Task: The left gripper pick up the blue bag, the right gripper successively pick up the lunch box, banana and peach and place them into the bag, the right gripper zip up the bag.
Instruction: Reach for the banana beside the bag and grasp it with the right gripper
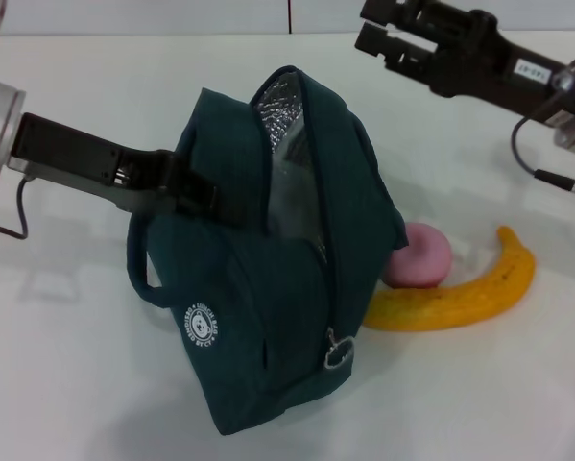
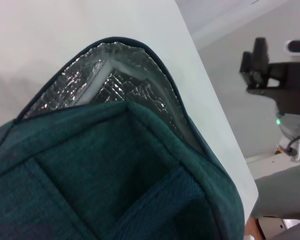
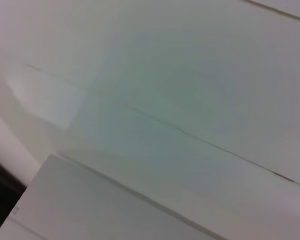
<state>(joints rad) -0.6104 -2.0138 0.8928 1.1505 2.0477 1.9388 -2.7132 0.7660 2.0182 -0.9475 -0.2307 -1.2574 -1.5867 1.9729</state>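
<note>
In the left pincer [image 1: 199, 200], blue bag [image 1: 268, 317] stands on the table.

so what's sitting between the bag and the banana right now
In the head view the pink peach lies between the bag and the banana, tucked against the bag's side and resting by the banana's inner curve.

Left end effector [image 1: 196, 197] gripping open blue bag [image 1: 268, 317], banana [image 1: 460, 293] and peach [image 1: 419, 254] beside it

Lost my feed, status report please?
Left hand clamped on bag, unzipped. Right hand raised behind, nothing held. Banana, peach on table. Nothing in the way.
</note>
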